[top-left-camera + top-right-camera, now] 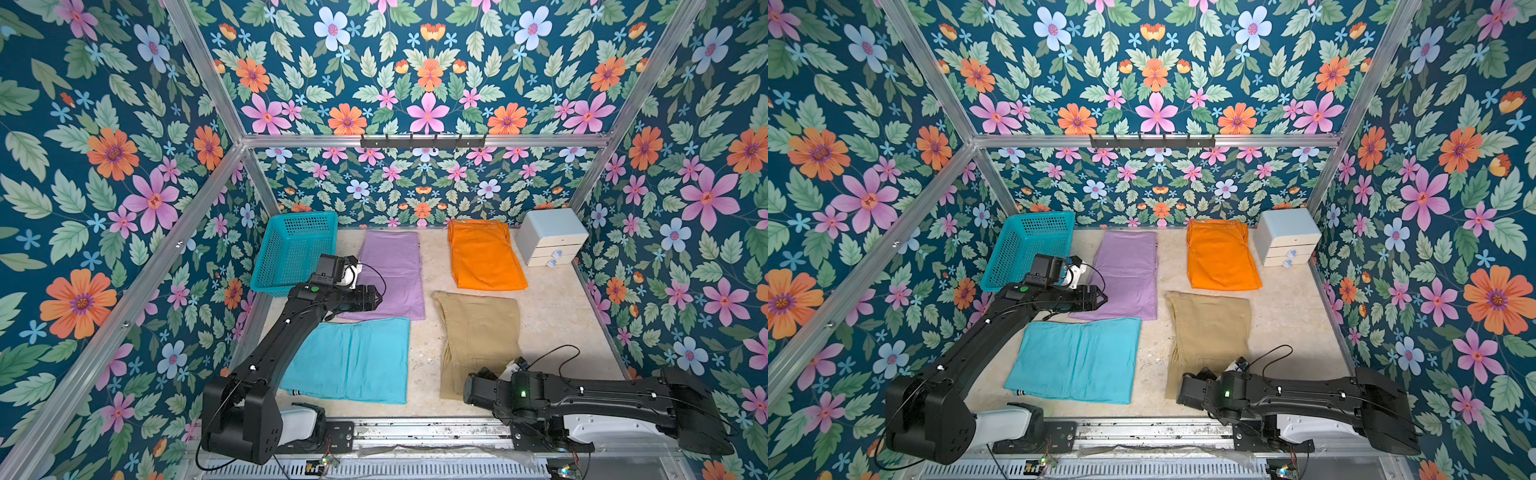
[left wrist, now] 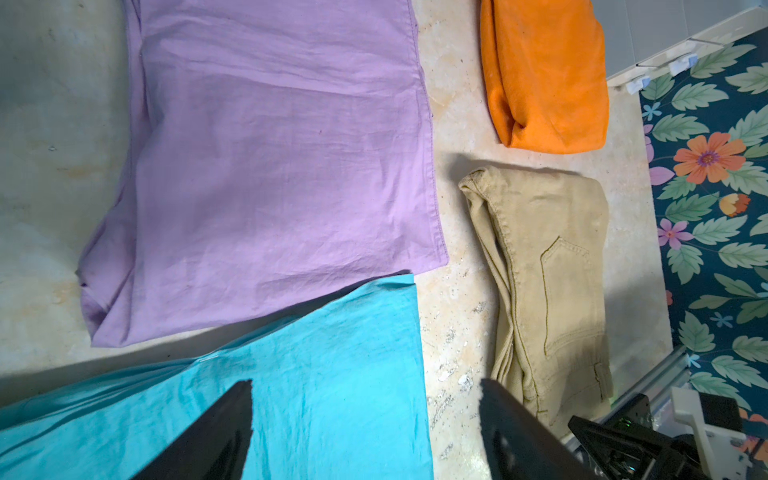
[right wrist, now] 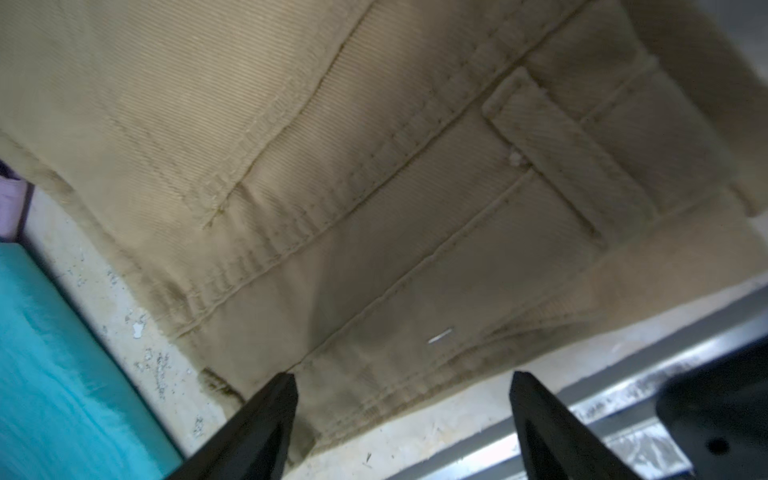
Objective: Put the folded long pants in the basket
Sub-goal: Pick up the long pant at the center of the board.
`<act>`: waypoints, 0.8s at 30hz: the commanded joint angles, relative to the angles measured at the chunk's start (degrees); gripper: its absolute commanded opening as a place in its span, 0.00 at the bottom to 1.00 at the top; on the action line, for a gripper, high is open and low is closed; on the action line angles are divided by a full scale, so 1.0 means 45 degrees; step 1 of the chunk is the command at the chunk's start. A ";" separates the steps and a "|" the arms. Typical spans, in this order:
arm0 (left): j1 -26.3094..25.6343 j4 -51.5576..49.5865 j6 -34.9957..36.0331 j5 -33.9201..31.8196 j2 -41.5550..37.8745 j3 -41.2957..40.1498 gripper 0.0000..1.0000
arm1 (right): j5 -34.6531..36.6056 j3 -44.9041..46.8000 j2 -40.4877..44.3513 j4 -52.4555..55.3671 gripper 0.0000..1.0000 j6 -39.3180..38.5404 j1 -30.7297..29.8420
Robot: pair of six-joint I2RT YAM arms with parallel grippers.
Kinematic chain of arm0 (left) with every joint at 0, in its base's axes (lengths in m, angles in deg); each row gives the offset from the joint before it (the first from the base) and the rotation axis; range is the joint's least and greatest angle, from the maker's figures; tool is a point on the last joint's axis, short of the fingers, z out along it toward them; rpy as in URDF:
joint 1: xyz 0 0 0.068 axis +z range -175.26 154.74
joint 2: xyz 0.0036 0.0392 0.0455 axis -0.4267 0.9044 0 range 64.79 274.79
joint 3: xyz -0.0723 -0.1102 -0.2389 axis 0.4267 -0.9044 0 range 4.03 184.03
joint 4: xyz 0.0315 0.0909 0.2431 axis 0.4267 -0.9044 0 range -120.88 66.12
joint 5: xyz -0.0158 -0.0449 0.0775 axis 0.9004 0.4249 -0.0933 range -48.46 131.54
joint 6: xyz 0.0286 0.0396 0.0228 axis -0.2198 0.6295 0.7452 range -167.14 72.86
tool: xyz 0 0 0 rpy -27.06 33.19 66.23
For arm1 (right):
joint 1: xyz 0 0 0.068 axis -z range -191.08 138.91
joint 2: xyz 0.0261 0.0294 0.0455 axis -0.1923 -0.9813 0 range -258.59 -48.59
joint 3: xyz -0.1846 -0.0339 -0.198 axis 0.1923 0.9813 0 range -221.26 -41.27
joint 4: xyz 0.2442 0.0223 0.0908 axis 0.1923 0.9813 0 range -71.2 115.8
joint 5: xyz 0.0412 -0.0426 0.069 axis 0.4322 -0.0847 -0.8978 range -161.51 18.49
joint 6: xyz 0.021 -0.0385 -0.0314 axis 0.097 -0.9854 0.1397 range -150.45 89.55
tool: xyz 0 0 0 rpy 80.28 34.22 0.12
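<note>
Four folded long pants lie flat on the pale table (image 1: 552,316), none in the teal basket (image 1: 286,253), which sits at the far left corner. The lilac pair (image 1: 392,274) lies just beside the basket, its near edge meeting the turquoise pair (image 1: 353,359). The orange pair (image 1: 484,255) rests at the back, next to a pale drawer box (image 1: 548,243), with the khaki pair (image 1: 478,332) in front of it. The left gripper (image 2: 365,384) hangs over the lilac pair's near end, jaws spread wide and empty. The right gripper (image 3: 403,376) hovers at the khaki pair's near end, jaws likewise apart, gripping nothing.
</note>
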 commanded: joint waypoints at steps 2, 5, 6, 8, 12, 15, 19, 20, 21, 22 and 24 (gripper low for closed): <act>-0.0026 0.0036 0.0178 -0.0051 0.0052 -0.0083 0.89 | 0.0280 0.0663 0.0099 -0.0491 0.81 0.5189 -0.0009; -0.0086 0.0045 0.0173 -0.0118 0.0056 -0.0163 0.89 | 0.0491 0.1143 0.0120 -0.1026 0.81 0.5477 -0.0008; -0.0108 0.0050 0.0180 -0.0147 0.0074 -0.0165 0.88 | 0.0540 0.1282 -0.0026 -0.1244 0.81 0.5565 0.0034; -0.0148 0.0044 0.0176 -0.0168 0.0102 -0.0143 0.88 | 0.0289 0.1621 -0.0409 -0.2020 0.78 0.5503 0.0303; -0.0245 0.0043 0.0171 -0.0133 0.0128 -0.0085 0.88 | -0.0004 0.2115 -0.0751 -0.3015 0.57 0.4832 0.1167; -0.0321 0.0036 0.0170 -0.0149 0.0188 -0.0065 0.88 | -0.0588 0.2542 -0.0302 -0.3500 0.37 0.3622 0.2491; -0.0491 0.0051 0.0122 0.0014 0.0235 0.0027 0.88 | -0.1609 0.2425 0.1370 -0.2272 0.20 0.0520 0.5382; -0.0580 0.0055 0.0095 0.0055 0.0273 0.0087 0.88 | -0.1970 0.2327 0.1934 -0.1954 0.16 -0.0540 0.6380; -0.0683 0.0055 0.0075 0.0091 0.0323 0.0209 0.88 | -0.2434 0.2097 0.2529 -0.1535 0.12 -0.2162 0.7644; -0.0801 0.0051 0.0076 0.0086 0.0386 0.0335 0.87 | -0.2890 0.1845 0.2995 -0.0920 0.11 -0.3192 0.8856; -0.1131 0.0055 0.0054 0.0029 0.0686 0.0722 0.87 | -0.3893 0.1088 0.3615 0.0118 0.06 -0.6244 1.1607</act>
